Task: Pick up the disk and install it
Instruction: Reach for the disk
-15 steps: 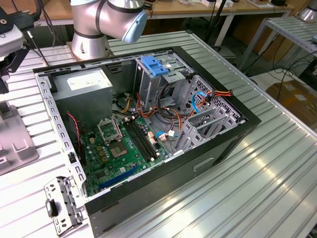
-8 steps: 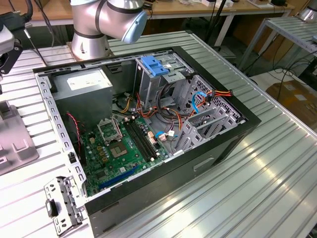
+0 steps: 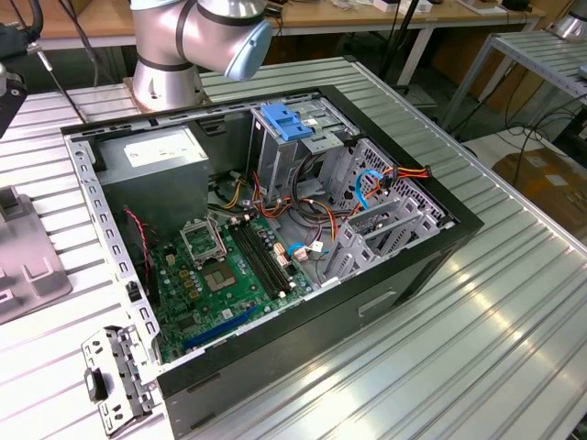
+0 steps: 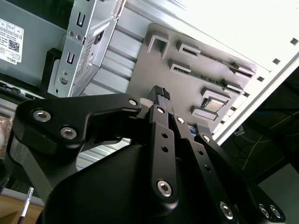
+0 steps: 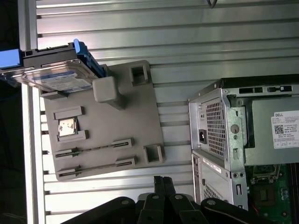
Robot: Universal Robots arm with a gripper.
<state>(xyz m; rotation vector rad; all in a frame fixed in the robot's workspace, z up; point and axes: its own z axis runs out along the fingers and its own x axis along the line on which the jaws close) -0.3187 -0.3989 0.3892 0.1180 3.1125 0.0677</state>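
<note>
disk (image 5: 58,77) — on grey fixture (image 5: 107,135) corner | end effector (image 5: 159,179) — fingers together, empty

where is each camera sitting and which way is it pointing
Exterior view: off the arm, up high, looking down into the open black computer case on the ribbed metal table; the silver robot arm rises beyond it.
First wrist view: on the arm, looking past the black gripper, jaws closed and empty, at the grey plastic fixture plate with the silver labelled disk at one corner.
Second wrist view: on the arm, close over the gripper, facing the plate.
Shared: both wrist views show gripper and plate.
</note>
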